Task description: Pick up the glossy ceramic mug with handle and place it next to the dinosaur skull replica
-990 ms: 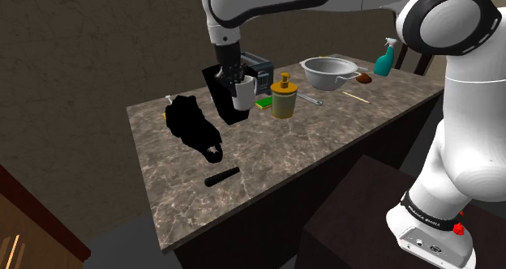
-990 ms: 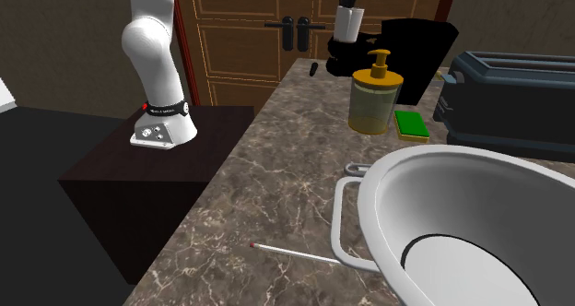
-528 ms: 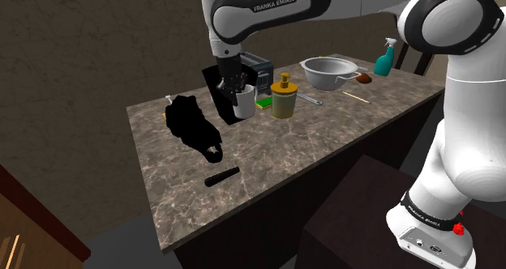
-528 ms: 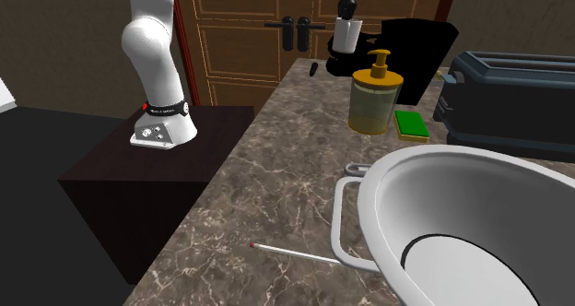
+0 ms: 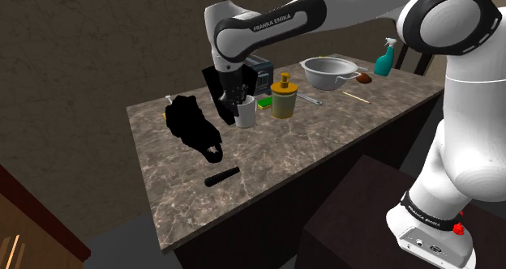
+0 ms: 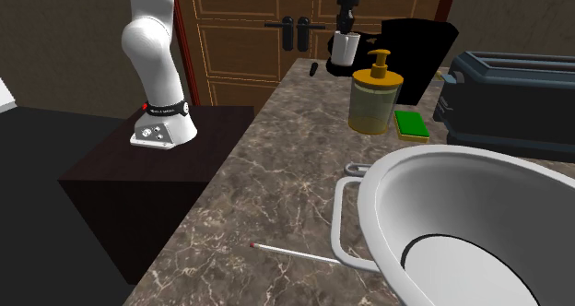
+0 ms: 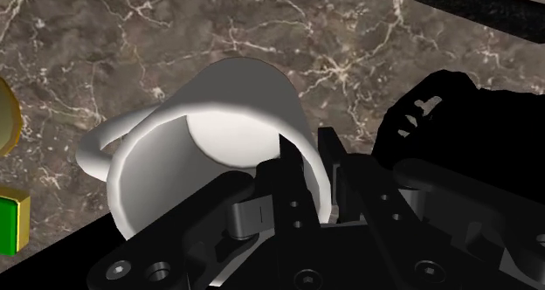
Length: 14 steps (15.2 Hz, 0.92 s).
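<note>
I see the gripper (image 5: 242, 103) clamped on the white mug (image 5: 246, 116), gripping its rim. Mug is just beside the black skull (image 5: 193, 128), toward the bench's far edge

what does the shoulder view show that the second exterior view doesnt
The shoulder view adds a teal spray bottle at the far end of the marble counter. The second exterior view adds wooden doors with dark handles behind the counter. Both share the white mug, the amber soap dispenser, the green sponge, the dark toaster and the metal bowl.
</note>
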Each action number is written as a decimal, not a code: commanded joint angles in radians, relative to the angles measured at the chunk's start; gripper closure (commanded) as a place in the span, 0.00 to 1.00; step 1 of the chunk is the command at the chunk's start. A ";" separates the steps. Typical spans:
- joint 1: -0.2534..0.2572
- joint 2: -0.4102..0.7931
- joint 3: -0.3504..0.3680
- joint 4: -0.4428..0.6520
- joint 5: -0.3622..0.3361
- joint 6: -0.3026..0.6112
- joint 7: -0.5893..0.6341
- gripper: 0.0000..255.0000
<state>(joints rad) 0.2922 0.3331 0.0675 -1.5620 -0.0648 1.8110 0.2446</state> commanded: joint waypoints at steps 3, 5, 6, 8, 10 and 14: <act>0.000 0.011 -0.001 -0.037 -0.001 0.049 0.002 1.00; -0.001 0.017 -0.001 -0.055 -0.002 0.073 0.004 1.00; -0.001 0.020 -0.001 -0.064 -0.003 0.085 0.004 1.00; -0.001 0.028 -0.001 -0.081 -0.004 0.109 0.006 1.00; -0.001 0.036 -0.002 -0.096 -0.005 0.132 0.007 1.00; 0.000 0.054 -0.003 -0.124 -0.007 0.179 0.010 1.00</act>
<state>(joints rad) 0.2920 0.3831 0.0652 -1.6755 -0.0713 1.9744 0.2540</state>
